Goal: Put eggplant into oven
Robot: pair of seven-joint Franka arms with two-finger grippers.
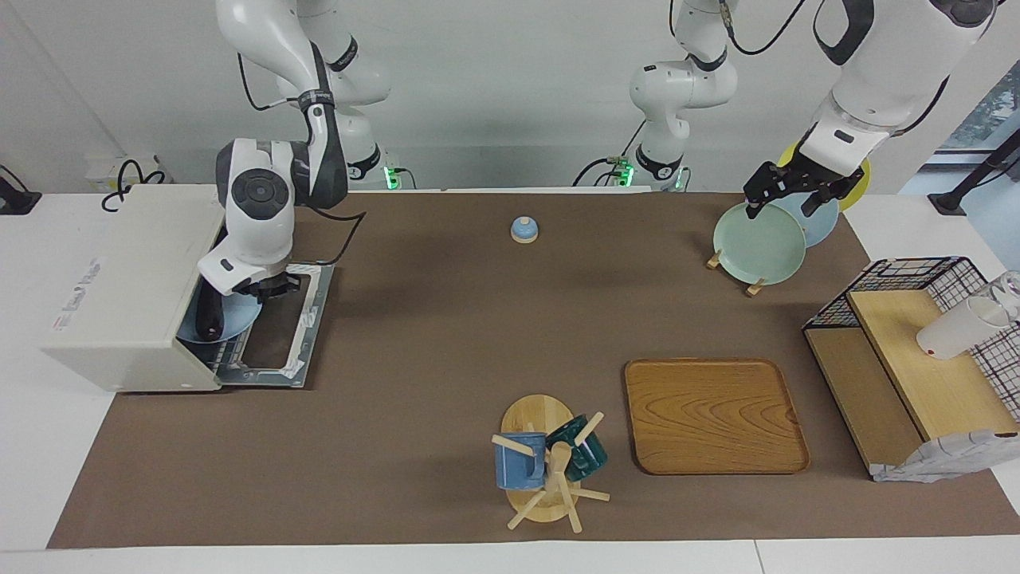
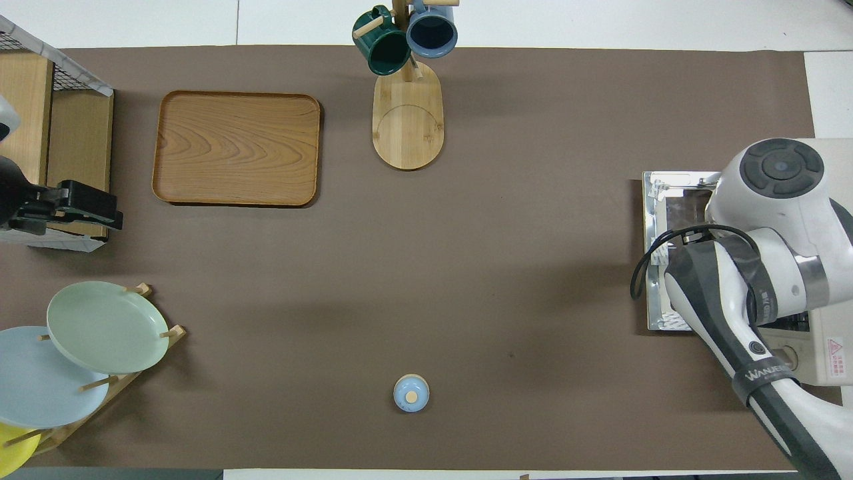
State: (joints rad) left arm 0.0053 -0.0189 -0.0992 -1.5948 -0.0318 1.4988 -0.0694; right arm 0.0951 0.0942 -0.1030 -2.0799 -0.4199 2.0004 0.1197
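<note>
The cream-white oven (image 1: 119,287) stands at the right arm's end of the table with its door (image 1: 279,335) folded down flat. My right gripper (image 1: 267,288) is shut on the rim of a light blue plate (image 1: 231,323). The dark eggplant (image 1: 209,315) lies on that plate. Plate and eggplant sit partly inside the oven's mouth, over the wire rack. In the overhead view the right arm hides them, and only the oven's door (image 2: 673,260) and control corner (image 2: 830,347) show. My left gripper (image 1: 789,195) waits open high between the plate rack and the wire shelf.
A pale green plate (image 1: 759,243) leans in the rack with blue and yellow ones. A small blue knob (image 1: 523,229) sits near the robots. A mug tree (image 1: 546,466), a wooden tray (image 1: 715,414) and a wire shelf (image 1: 916,359) holding a white cup (image 1: 956,328) lie farther out.
</note>
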